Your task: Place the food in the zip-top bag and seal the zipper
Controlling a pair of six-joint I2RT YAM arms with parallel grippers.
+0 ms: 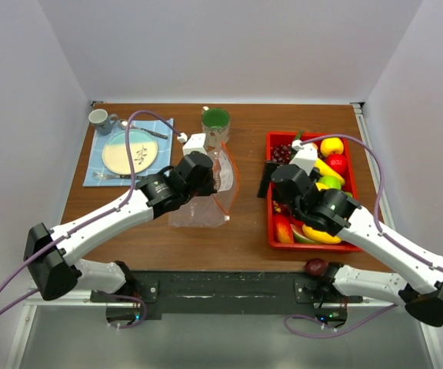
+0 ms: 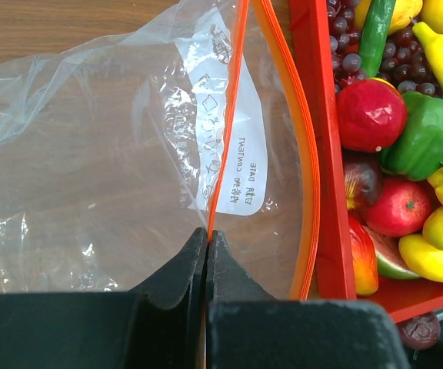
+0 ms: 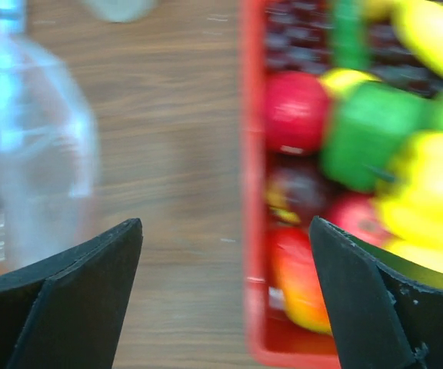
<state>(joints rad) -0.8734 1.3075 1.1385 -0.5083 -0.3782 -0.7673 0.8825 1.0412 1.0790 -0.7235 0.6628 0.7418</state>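
The zip-top bag (image 1: 200, 209) hangs clear and crinkly above the table, between the arms, its mouth facing the red tray (image 1: 271, 223). My left gripper (image 2: 208, 233) is shut on one lip of the orange zipper (image 2: 225, 138), while the other lip (image 2: 308, 154) bows out toward the tray. The food (image 1: 331, 165) is piled in the tray: bananas, apples, a green pepper (image 2: 425, 134) and grapes. My right gripper (image 3: 225, 229) hangs open and empty above the tray's left wall (image 3: 252, 231); its view is blurred.
A purple toy fruit (image 1: 314, 267) sits off the tray near the right arm's base. At the back left, a blue placemat (image 1: 94, 173) carries a plate (image 1: 129, 151), cutlery and a mug (image 1: 100, 118). A green cup (image 1: 215, 121) stands behind the bag.
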